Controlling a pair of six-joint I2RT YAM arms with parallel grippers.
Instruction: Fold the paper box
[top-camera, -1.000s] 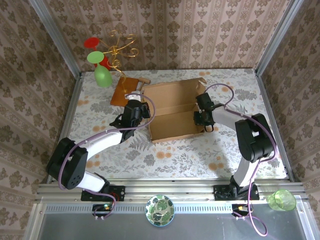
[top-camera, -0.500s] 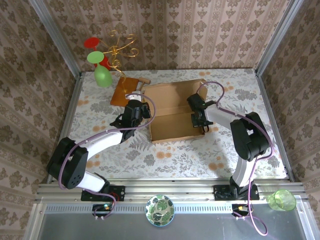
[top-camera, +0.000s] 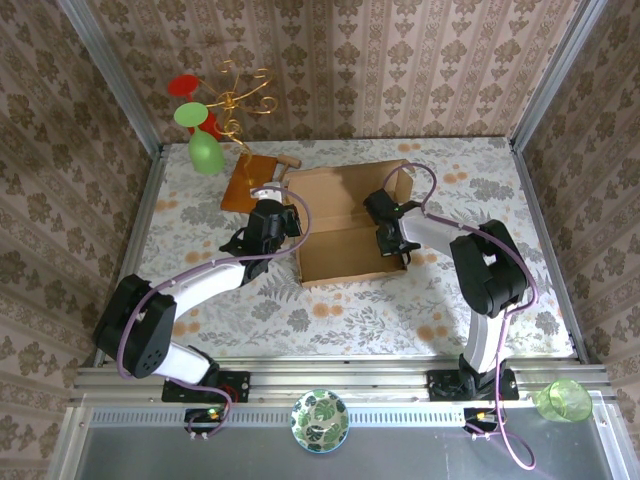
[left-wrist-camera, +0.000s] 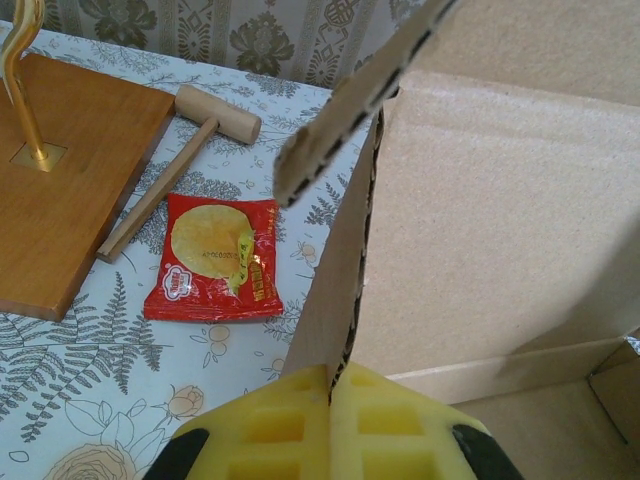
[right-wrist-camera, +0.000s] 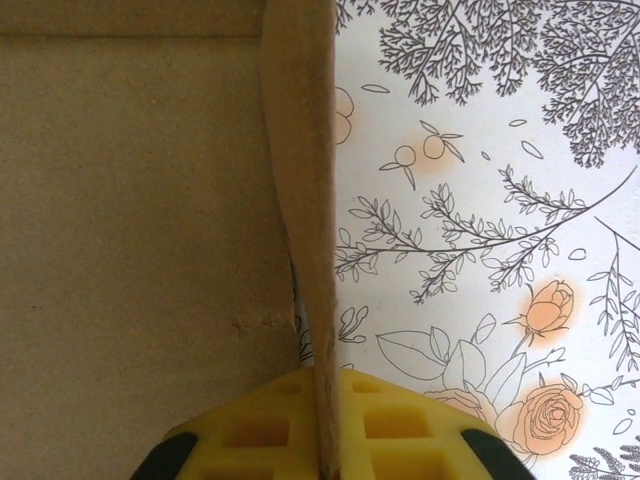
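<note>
one paper box (top-camera: 340, 205) sits open toward the far middle of your tabletop (top-camera: 400, 300). of two claws, your left gripper (left-wrist-camera: 330, 398) clamps its left wall, your right gripper (right-wrist-camera: 325, 400) its right wall. one red snack packet (left-wrist-camera: 215, 258) lies beside it.

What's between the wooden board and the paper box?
A red snack packet lies flat between the wooden board and the paper box, with a wooden mallet just beyond it, seen in the left wrist view.
</note>
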